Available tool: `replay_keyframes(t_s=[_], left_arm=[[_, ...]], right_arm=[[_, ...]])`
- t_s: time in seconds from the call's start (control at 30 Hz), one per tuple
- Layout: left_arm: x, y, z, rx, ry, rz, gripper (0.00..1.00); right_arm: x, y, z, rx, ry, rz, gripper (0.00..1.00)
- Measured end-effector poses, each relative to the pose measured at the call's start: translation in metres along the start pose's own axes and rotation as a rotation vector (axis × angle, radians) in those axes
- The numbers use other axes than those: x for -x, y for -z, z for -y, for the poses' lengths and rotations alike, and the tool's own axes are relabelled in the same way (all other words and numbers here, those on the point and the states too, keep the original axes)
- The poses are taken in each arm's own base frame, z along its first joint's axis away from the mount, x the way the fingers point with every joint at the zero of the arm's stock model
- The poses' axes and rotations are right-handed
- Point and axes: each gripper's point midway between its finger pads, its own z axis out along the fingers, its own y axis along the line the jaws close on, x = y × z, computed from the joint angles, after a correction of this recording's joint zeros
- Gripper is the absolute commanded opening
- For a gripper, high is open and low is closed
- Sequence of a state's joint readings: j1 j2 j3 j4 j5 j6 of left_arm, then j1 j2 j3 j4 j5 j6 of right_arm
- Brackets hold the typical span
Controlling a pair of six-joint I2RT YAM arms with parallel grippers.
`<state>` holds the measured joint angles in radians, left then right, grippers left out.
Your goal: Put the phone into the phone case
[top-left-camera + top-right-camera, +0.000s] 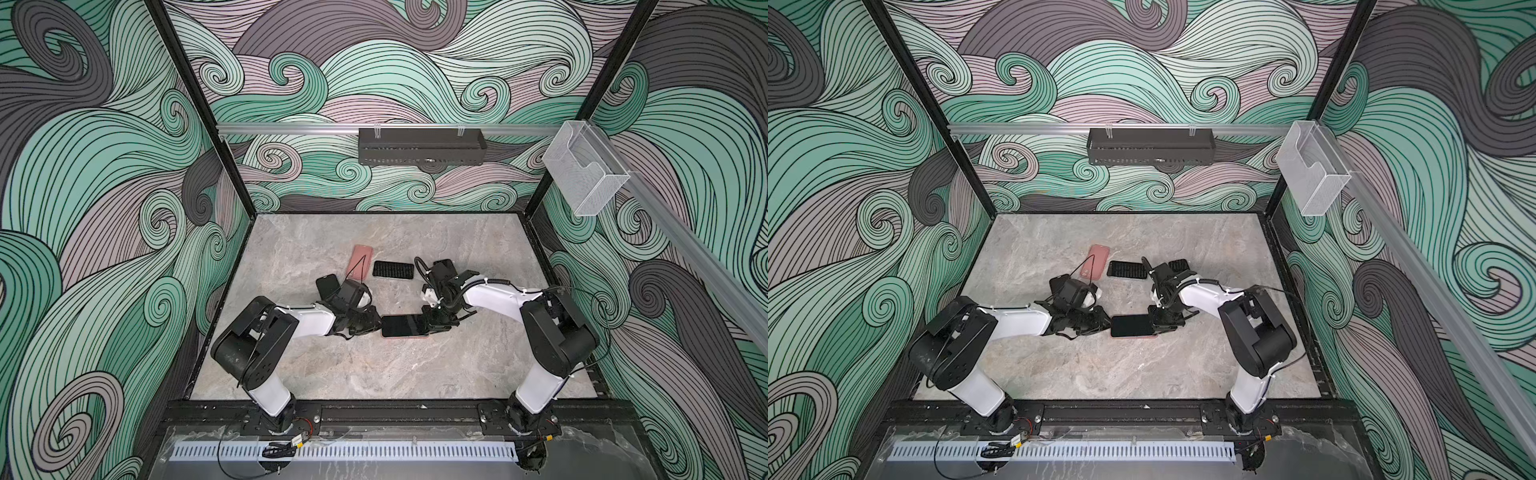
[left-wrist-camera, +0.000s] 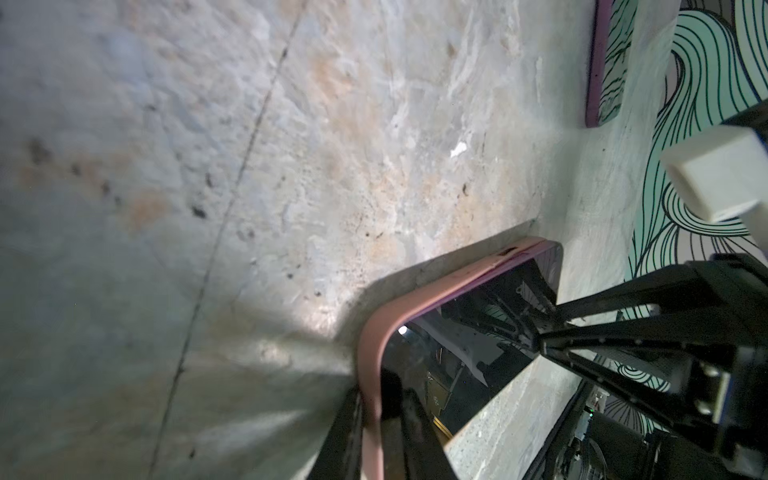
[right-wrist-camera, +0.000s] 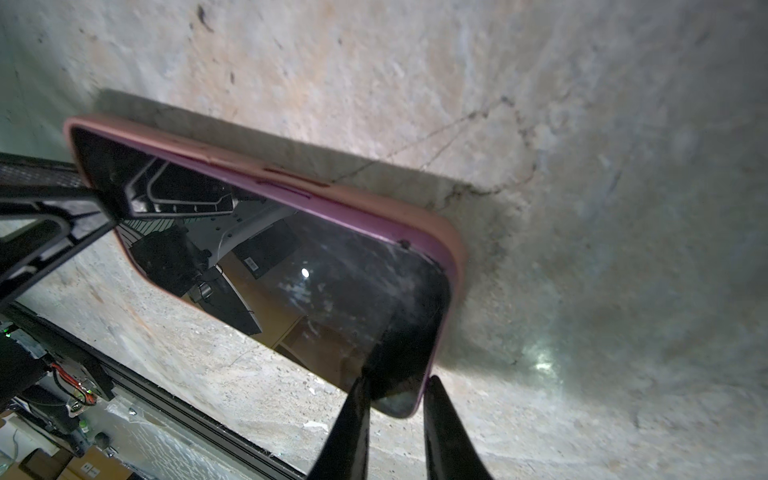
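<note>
- The phone (image 1: 405,325) lies screen up partly inside the pink phone case (image 3: 291,187), just below the middle of the table (image 1: 332,374) in both top views.
- The insertion is not done yet: the phone's purple frame stands up out of the pink rim along the long side and at the corner by the right gripper.
- I judge that what remains is pressing the loose edge home and letting go. Whether the other corners are seated I cannot tell.
- The left gripper (image 2: 378,419) is clamped on the case's left short end, one jaw on the glass and one outside the rim.
- The right gripper (image 3: 395,399) has its fingers around the corner at the opposite end, not yet closed on it.
- The glass is black and glossy, mirroring the arms. The case is matte dusty pink with raised side buttons.
</note>
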<state>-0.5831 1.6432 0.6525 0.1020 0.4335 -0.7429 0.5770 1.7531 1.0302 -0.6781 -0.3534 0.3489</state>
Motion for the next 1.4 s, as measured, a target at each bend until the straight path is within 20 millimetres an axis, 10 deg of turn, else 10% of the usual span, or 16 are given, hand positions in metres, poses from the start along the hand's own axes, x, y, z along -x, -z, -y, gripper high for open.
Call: replay_keyframes(t_s=[1.4], left_arm=[[-0.0008, 0.0006, -0.0025, 0.016, 0.002, 0.001, 0.20]], right_arm=[[-0.0036, -0.0058, 0.0042, -0.074, -0.016, -0.023, 0.15]])
